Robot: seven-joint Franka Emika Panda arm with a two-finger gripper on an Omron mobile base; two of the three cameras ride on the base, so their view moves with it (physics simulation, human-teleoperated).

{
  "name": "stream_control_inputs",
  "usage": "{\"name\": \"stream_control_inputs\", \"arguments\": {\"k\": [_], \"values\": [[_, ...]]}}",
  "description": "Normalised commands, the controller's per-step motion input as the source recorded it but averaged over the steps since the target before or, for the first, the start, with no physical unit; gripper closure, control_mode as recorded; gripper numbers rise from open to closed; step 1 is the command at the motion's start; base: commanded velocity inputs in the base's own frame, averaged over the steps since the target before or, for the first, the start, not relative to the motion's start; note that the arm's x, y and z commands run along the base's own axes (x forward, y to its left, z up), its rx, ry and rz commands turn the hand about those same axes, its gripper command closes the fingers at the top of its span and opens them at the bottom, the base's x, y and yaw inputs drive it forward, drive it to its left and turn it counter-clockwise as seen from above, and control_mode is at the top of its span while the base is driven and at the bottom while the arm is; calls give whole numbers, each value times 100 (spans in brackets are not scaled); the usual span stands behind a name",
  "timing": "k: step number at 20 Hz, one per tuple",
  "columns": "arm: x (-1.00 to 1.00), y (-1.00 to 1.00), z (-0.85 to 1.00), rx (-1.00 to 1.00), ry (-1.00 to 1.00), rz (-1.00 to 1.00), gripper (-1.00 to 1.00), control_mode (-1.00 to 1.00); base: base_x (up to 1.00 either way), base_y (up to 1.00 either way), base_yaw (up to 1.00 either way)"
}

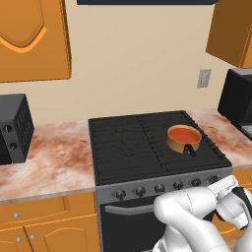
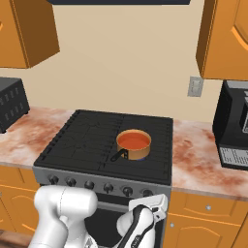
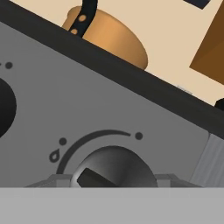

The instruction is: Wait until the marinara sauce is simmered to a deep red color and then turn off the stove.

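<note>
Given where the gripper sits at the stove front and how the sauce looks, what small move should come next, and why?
Probably hold still at the knob and wait. In the hand view it sits centred just ahead of the gripper on the stove panel, and the marinara sauce in the saucepan still looks red-orange. Whether the gripper touches it yet, I cannot tell.

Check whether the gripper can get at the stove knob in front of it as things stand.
Probably yes: the knob sits dead ahead of the hand on the stove's front panel, very close, with nothing between them.
</note>
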Motion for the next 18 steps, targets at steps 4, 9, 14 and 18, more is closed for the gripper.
{"name": "stream_control_inputs", "arguments": {"k": [4,9,14,18], "values": [[0,0,0,0,0,0,100,-100,0,0,0],[0,0,0,0,0,0,100,-100,0,0,0],[0,0,0,0,0,0,100,-100,0,0,0],[0,0,0,0,0,0,100,-100,0,0,0]]}}
